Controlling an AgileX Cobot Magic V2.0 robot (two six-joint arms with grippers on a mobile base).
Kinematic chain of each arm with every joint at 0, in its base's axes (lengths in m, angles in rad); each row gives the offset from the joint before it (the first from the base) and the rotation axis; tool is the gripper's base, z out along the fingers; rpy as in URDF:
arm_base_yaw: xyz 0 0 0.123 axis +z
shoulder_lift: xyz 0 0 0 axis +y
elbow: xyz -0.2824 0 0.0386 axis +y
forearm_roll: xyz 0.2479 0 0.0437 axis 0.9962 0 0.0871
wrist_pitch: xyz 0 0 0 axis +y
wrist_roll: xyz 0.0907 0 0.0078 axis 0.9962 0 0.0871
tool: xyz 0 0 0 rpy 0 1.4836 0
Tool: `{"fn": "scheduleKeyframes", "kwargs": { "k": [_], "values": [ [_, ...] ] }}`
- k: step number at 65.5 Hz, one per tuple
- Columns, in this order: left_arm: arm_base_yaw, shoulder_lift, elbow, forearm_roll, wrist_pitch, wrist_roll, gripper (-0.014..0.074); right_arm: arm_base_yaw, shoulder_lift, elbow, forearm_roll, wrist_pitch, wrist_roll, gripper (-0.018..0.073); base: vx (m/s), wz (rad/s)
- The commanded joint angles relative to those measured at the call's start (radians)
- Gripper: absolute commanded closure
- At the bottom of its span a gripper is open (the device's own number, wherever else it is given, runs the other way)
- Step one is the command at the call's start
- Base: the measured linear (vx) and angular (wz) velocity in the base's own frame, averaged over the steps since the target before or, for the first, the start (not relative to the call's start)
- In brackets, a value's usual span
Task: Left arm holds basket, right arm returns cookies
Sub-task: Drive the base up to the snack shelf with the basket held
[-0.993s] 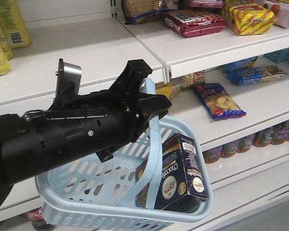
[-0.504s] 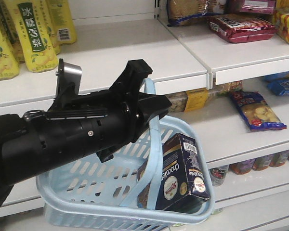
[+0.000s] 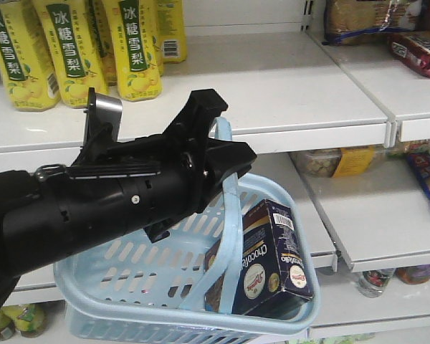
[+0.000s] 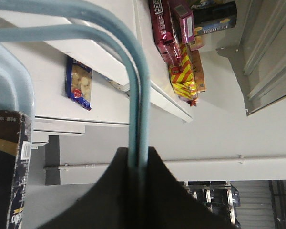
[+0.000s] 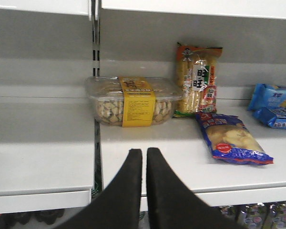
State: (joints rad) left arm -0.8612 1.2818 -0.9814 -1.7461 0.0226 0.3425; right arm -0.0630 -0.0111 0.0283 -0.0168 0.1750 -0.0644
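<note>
Left claw (image 3: 231, 155) pinches the handle of the basket (image 3: 93, 276), "Chocofello" box (image 3: 261, 266) inside at lower right; right claw (image 5: 144, 160) sits pressed together.

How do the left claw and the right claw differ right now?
The left claw is shut on the basket's hoop handle; the right claw is shut on nothing. The left claw is above the boxed cookies; the right claw faces a snack shelf. Both are black and closed.
</note>
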Motion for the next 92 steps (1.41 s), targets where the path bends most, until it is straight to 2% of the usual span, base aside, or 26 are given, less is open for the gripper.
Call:
{"fn": "scheduleKeyframes", "kwargs": {
  "k": [1, 92],
  "values": [
    [-0.006, -0.037, -0.036, -0.034, 0.021, 0.002, 0.0599, -0.007, -0.013, 0.017, -0.003, -0.071, -0.005, 0.0565, 0.01, 0.27],
    [-0.006, -0.037, -0.036, -0.034, 0.021, 0.002, 0.0599, -0.007, -0.013, 0.017, -0.003, -0.071, -0.005, 0.0565, 0.01, 0.16]
  ]
}}
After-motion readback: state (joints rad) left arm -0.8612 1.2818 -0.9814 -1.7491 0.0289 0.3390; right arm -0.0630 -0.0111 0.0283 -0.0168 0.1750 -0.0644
